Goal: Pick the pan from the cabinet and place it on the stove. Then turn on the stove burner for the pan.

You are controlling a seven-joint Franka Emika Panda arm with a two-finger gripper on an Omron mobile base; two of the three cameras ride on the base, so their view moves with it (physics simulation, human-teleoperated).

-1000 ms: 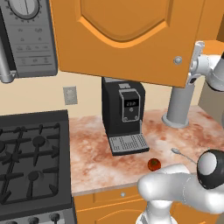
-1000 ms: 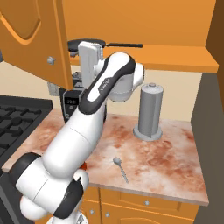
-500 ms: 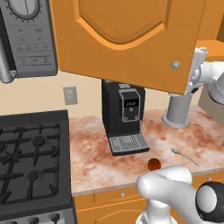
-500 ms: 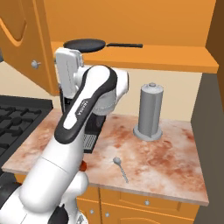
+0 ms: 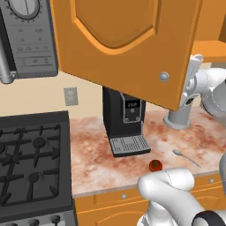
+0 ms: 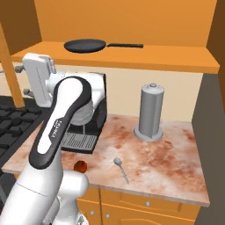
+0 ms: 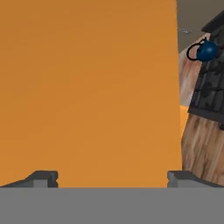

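My gripper (image 7: 111, 177) is released, with its two fingertips (image 7: 43, 178) standing far apart, and nothing is between them. In the hand view it faces a flat orange surface, the cabinet door (image 7: 87, 87), which is very close in front of it. At the right edge of that view I see a strip of wooden floor and a small dark blue round thing (image 7: 206, 50) that I cannot identify.

In the right base view my hand is beside the edge of the open door (image 6: 9, 70), at the left, and my white arm bends in front of the black coffee machine (image 6: 97, 101). In the left base view the door (image 5: 123, 48) hangs wide open over the table, with its small silver knob (image 5: 164, 77) near the lower corner.

The pan (image 6: 85, 45) lies on the shelf (image 6: 176, 59) of the cabinet, above the table, with its long black handle (image 6: 125, 45) pointing to the right. It is well apart from my gripper.

On the table (image 6: 167, 158) stand the coffee machine and a tall grey canister (image 6: 150, 112), and a spoon (image 6: 121, 167) lies near a small red fruit (image 6: 80, 166). The stove (image 5: 31, 163) is at the left of the table, with bare burners (image 5: 39, 142) on the side nearest the table, and the grey microwave (image 5: 31, 35) hangs above it.
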